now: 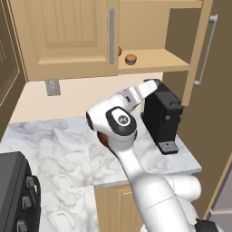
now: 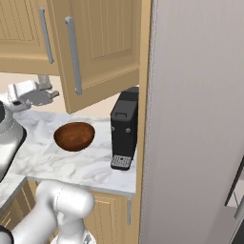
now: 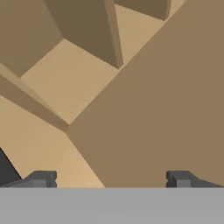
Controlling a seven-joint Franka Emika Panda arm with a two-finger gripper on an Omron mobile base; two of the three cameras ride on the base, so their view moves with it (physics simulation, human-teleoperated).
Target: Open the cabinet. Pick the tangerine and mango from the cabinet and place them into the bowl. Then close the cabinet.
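My pincer (image 3: 109, 179) is spread wide and holds nothing, pointing at the tan inside walls of the cabinet (image 1: 68, 36). The cabinet's right door is open. The bowl (image 2: 74, 136) sits on the marble counter (image 2: 90, 164) below the cabinet, beside the black coffee machine (image 2: 125, 128).

No words, brand names or numbers can be read anywhere in these pictures. There is one small round mark, on the dark cap of the arm's joint (image 1: 120, 119), near the middle of the left base view. It is too tiny and blurry to tell if it has letters on it. The black coffee machine (image 1: 163, 114), right of the middle in the same view, has no label to read. The knobs on the black stove (image 1: 18, 195), in the lower left corner, are too blurry to show any marks.
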